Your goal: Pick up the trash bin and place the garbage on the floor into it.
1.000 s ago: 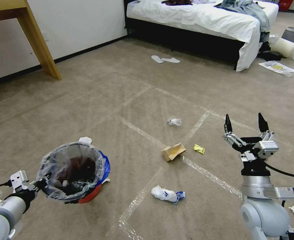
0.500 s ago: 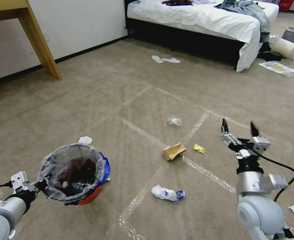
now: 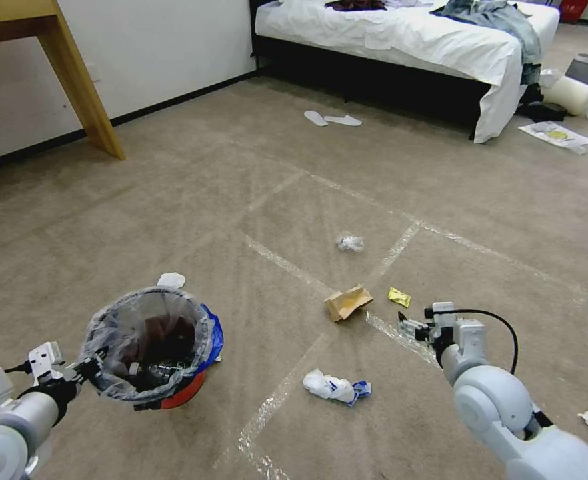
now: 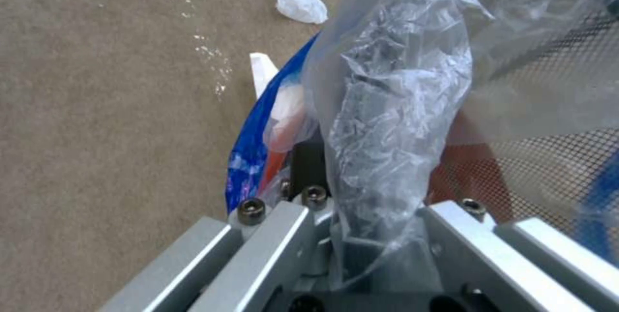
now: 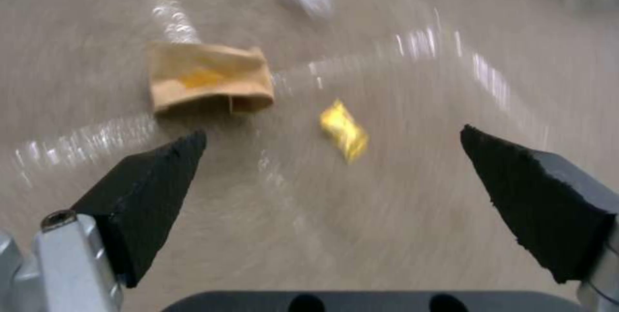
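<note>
Nearest, at lower left: left gripper clamped on the rim of the red trash bin, held just off the carpet, clear liner bunched between the fingers in the left wrist view. At lower right: right gripper reaching low toward the floor, fingers spread wide, the yellow wrapper lying between and ahead of the fingertips in the right wrist view. Beside it, the brown carton; nearer, a white and blue wad; farther, a clear plastic wad.

For a clean pick, judged best: straight descent, wrapper centred, tips pressed lightly into the pile before closing, bin kept level.

Beyond: beige carpet crossed by tape lines, white slippers, wooden table leg, bed.
</note>
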Controlling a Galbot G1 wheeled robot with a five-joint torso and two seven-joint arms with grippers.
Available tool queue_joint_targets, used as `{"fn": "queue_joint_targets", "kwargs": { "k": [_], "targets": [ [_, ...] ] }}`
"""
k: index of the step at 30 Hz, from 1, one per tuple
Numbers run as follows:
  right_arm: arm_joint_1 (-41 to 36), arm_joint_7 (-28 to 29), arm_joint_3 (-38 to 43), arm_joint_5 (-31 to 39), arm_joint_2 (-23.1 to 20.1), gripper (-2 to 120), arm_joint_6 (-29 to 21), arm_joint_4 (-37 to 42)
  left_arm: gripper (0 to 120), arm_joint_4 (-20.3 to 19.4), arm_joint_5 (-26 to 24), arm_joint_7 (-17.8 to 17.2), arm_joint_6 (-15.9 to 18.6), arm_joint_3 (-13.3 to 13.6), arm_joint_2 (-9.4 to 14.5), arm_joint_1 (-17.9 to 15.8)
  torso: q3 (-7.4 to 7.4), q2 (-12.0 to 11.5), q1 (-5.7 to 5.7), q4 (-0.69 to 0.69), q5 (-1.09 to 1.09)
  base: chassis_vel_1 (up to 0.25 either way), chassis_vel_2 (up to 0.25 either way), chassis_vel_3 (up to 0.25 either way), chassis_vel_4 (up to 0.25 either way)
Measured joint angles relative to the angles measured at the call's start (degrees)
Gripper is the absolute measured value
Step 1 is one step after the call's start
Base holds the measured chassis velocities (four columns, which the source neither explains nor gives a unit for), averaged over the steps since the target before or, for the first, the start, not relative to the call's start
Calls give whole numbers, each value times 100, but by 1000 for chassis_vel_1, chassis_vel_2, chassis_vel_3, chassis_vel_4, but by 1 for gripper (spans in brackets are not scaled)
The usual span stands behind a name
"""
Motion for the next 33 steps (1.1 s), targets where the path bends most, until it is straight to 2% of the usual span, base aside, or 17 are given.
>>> {"fn": "queue_joint_targets", "kwargs": {
  "k": [1,2,3,4,7,9,12,14,15,18,21,23,25,26,27,29,33],
  "targets": [
    [-38,-764,-108,-673,-379,100,663,-202,1,20,16,0,0,42,-6,-31,0,0,0,0,-3,0,0,0,0],
    [-38,-764,-108,-673,-379,100,663,-202,1,20,16,0,0,42,-6,-31,0,0,0,0,-3,0,0,0,0],
    [-40,-1483,-266,-987,-702,100,1409,-396,1,34,24,2,0,74,-7,-56,0,0,0,0,-1,0,0,0,0],
    [-40,-1483,-266,-987,-702,100,1409,-396,1,34,24,2,0,74,-7,-56,0,0,0,0,-1,0,0,0,0],
    [69,-2875,-491,-1496,-1129,100,2440,-712,1,55,32,7,0,121,-2,-84,0,0,0,0,-1,0,0,0,0],
    [97,-2999,-549,-1531,-1192,100,2459,-725,1,55,36,10,0,122,-4,-80,0,0,0,0,0,0,0,0,0],
    [329,-3250,-916,-1552,-1431,100,2146,-728,1,55,68,15,0,122,-31,-65,0,0,0,0,-2,0,0,0,0],
    [768,-3506,-1305,-1556,-1519,100,1455,-665,1,44,78,16,0,117,-73,-67,0,0,0,0,0,0,0,0,0],
    [768,-3506,-1305,-1556,-1519,100,1455,-665,1,44,78,16,0,117,-73,-67,0,0,0,0,0,0,0,0,0],
    [1467,-3585,-2107,-1489,-1474,100,624,-628,1,20,111,17,0,108,-144,-68,0,0,0,0,-6,0,0,0,0],
    [2115,-3603,-2849,-1416,-1193,100,163,-753,1,4,150,17,0,104,-218,-68,0,0,0,0,1,0,0,0,0],
    [2947,-3530,-3693,-1242,-729,100,-495,-1016,1,-4,179,16,0,80,-306,-54,0,0,0,0,0,0,0,0,0],
    [2947,-3530,-3693,-1242,-729,100,-495,-1016,1,-4,179,16,0,80,-306,-54,0,0,0,0,0,0,0,0,0],
    [3599,-3233,-4354,-1116,-264,100,-1073,-1347,1,-5,212,15,-1,24,-370,-25,0,0,0,3,-4,0,0,0,0],
    [3599,-3233,-4354,-1116,-264,100,-1073,-1347,1,-5,212,15,-1,24,-370,-25,0,0,0,3,-4,0,0,0,0],
    [4069,-2965,-4884,-1074,370,100,-1638,-1862,1,-19,249,15,-1,-43,-466,33,0,0,0,4,-2,0,0,0,0],
    [4200,-2845,-5090,-1095,726,98,-1868,-2221,1,-63,295,34,-17,-85,-527,113,0,0,0,2,-2,0,0,0,0]
  ]
}}
